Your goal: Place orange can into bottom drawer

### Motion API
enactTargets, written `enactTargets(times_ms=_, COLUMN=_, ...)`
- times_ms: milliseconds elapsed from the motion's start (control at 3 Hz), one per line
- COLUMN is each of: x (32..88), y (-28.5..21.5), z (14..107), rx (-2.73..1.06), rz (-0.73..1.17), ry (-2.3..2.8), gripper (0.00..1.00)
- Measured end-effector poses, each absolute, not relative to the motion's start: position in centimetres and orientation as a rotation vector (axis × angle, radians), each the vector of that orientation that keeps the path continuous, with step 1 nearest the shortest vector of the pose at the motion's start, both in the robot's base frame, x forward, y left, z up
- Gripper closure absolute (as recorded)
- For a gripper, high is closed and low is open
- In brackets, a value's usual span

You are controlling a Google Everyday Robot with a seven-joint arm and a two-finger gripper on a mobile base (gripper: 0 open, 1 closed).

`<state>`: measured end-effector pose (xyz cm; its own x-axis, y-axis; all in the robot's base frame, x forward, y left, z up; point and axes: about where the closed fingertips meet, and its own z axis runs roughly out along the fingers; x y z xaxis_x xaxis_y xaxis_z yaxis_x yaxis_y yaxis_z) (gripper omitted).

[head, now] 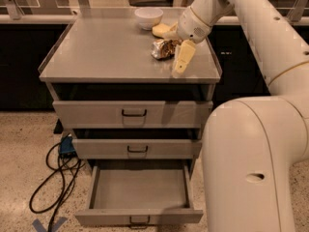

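Note:
The orange can [164, 48] lies on its side on the grey cabinet's top [106, 47], right of the middle, with silver ends and a mottled orange-brown label. My gripper [179, 62] hangs down from the white arm at the can's right side, right beside it, near the top's front right edge. The bottom drawer [140, 190] is pulled out and holds nothing. The two drawers above it are pushed in.
A white bowl [148, 17] and a yellow sponge [161, 30] sit behind the can on the top. Black cables [53, 178] and a blue box [66, 146] lie on the floor left of the cabinet. My bulky white arm [251, 168] fills the right.

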<state>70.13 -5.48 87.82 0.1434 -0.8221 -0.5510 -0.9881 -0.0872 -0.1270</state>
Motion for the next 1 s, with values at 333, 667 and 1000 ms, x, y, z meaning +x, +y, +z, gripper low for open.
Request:
enactTargets(times_ms=333, x=71.7, y=-5.6, z=87.8, rx=-1.908, rz=0.513, ry=1.593, gripper=0.00)
enactTargets(times_ms=667, x=75.1, y=-6.0, z=91.8, rx=-1.763, rz=0.427, ry=1.425, gripper=0.00)
enactTargets(times_ms=1000, x=76.7, y=-6.0, z=92.1, rx=-1.713, rz=0.412, ry=1.396, gripper=0.00)
